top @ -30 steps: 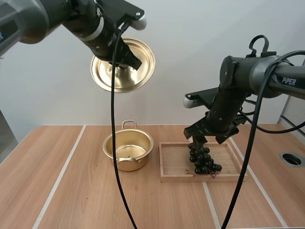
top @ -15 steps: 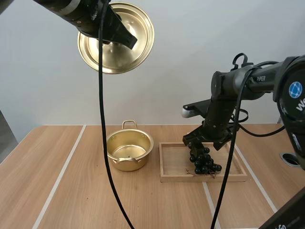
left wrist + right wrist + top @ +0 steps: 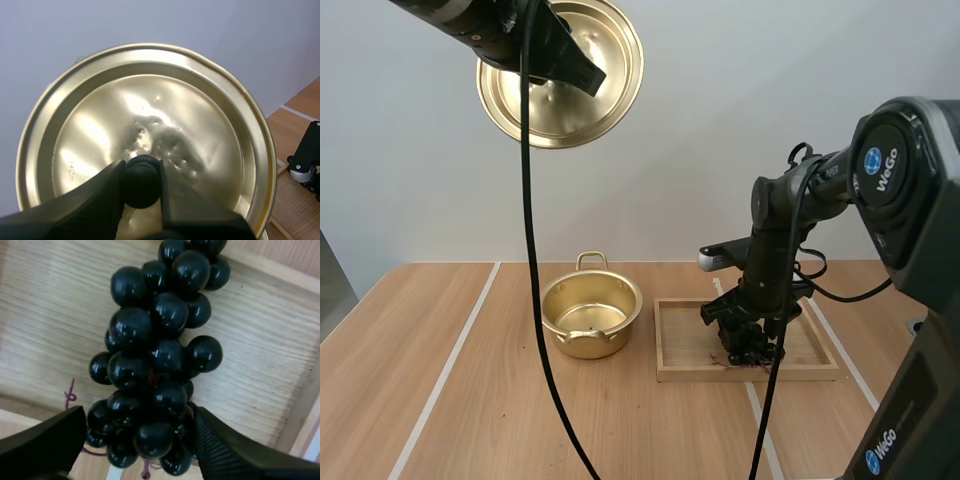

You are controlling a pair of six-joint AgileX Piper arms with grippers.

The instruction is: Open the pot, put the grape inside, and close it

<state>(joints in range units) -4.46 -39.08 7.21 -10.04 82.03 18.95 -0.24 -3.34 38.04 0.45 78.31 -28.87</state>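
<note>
Wooden table (image 3: 440, 400) with pale inlaid stripes carries two items: the pot (image 3: 590, 342) and, just beside it on the right, the wooden tray (image 3: 740, 374).

1. Pot: uncovered, upright, interior empty. One loop handle faces the back wall.

2. Lid (image 3: 560, 100): raised high above the table, well apart from the pot, tilted so that its face is turned toward the high camera. The left gripper (image 3: 588, 78) holds it by the black knob (image 3: 142, 181). In the left wrist view, both fingers (image 3: 102, 190) press against opposite sides of the knob, jaws narrowed to the knob's width.

3. Bunch of grapes (image 3: 155, 340): dark, glossy berries lying on the tray floor, inside the rim.

4. Right gripper (image 3: 748, 338): lowered into the tray, directly over the bunch. In the right wrist view, its fingers (image 3: 45, 442) stand wide apart, one on each side of the near end of the bunch, close beside the outer berries. Jaws are spread, not pinched; contact with the berries cannot be confirmed. A thin reddish stem strand lies on the tray floor beside the bunch.
</note>
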